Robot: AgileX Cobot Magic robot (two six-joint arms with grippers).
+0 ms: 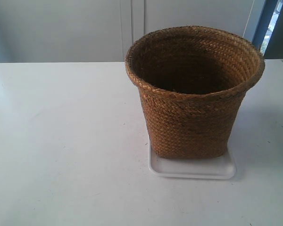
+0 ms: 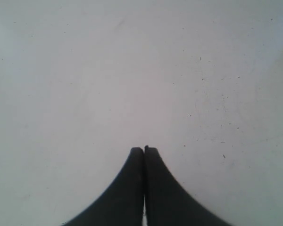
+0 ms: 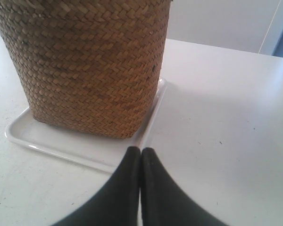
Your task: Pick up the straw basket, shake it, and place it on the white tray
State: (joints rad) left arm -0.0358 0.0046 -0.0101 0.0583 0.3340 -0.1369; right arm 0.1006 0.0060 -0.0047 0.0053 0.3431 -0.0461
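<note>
The right gripper (image 3: 140, 149), its two dark jaws pressed together on nothing, sits just beside a corner of the white tray (image 3: 23, 134). Whether it touches the rim cannot be told. The left gripper (image 2: 144, 148), jaws likewise together and empty, hangs over bare table, with the tray outside its camera's sight.

The straw basket (image 1: 191, 117) stands upright on the tray, its long axis vertical and its wide round mouth pointing up. Its squarish base sits inside the rim, leaving a strip of tray bare on the side nearest the exterior camera. The brown braid runs in herringbone rows.

The tray lies on a matt white table (image 1: 61, 141), faintly speckled. Beyond the tray, past the table's far edge, stand pale grey wall panels (image 1: 61, 28) with vertical seams, and a blue strip (image 1: 268, 23) beside them.
</note>
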